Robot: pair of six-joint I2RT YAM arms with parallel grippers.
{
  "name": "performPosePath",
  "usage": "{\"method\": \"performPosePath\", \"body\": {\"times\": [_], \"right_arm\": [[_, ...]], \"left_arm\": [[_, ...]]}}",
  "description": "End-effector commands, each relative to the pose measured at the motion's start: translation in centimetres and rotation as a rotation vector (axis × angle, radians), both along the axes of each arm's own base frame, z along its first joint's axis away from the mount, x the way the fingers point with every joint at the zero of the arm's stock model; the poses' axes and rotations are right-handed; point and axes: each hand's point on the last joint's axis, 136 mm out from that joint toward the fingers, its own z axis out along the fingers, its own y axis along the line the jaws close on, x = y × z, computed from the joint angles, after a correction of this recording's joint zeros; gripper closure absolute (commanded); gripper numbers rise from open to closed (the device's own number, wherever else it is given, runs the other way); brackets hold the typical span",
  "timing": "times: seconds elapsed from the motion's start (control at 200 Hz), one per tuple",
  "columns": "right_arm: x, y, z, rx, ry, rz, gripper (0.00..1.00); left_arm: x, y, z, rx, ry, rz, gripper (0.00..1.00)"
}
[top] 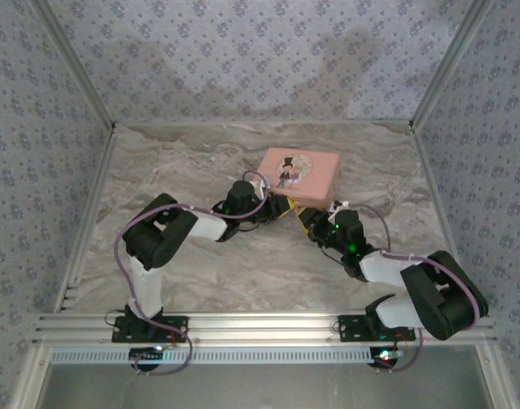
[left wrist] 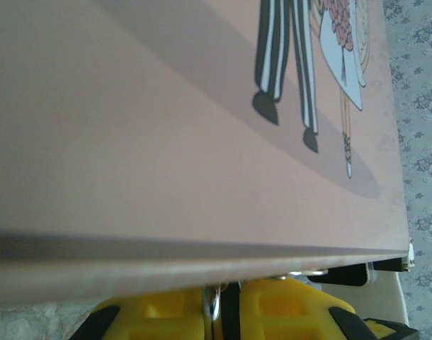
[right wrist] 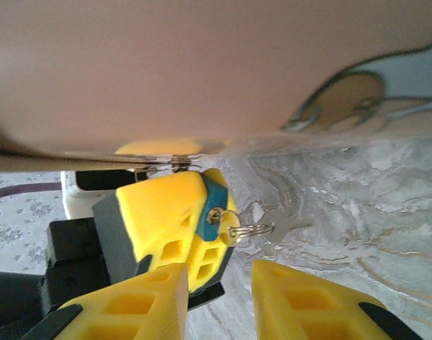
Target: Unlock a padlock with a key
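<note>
In the right wrist view a blue padlock (right wrist: 217, 205) is clamped between the yellow fingers (right wrist: 159, 212) of my left gripper. A key (right wrist: 230, 231) with a yellow head sits in its keyhole, and a metal ring (right wrist: 256, 229) hangs off it. My right gripper (right wrist: 219, 301) stands open just below the key, touching nothing. From above, the left gripper (top: 281, 210) and right gripper (top: 314, 223) meet at the near edge of a pink tin. In the left wrist view the left gripper (left wrist: 226, 301) is shut, with a sliver of metal (left wrist: 213, 304) between its fingers.
The pink tin (top: 298, 175) with a cartoon couple on its lid lies flat at the middle back, right above both grippers; its lid (left wrist: 166, 142) and underside edge (right wrist: 166, 64) loom close. Marble tabletop (top: 183, 162) spreads to the left; patterned walls enclose it.
</note>
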Motion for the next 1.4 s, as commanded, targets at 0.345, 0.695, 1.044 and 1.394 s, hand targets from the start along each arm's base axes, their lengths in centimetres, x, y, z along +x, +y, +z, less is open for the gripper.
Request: {"method": "performPosePath", "body": {"times": [0.345, 0.695, 1.044, 1.394], "right_arm": [[1.7, -0.2, -0.3, -0.025, -0.011, -0.056, 0.85], [2.5, -0.4, 0.4, -0.014, -0.039, -0.080, 0.89], [3.1, 0.7, 0.5, -0.011, -0.031, -0.039, 0.91], [-2.8, -1.1, -4.4, -0.276, 0.155, 0.138, 0.73]], "left_arm": [[-2.0, -1.1, 1.0, -0.050, 0.092, -0.053, 1.00], [-2.7, -1.7, 0.7, -0.054, 0.107, -0.076, 1.00], [-4.3, -2.9, 0.5, -0.034, 0.104, -0.135, 1.00], [-0.7, -0.1, -1.0, 0.060, 0.105, 0.007, 1.00]]}}
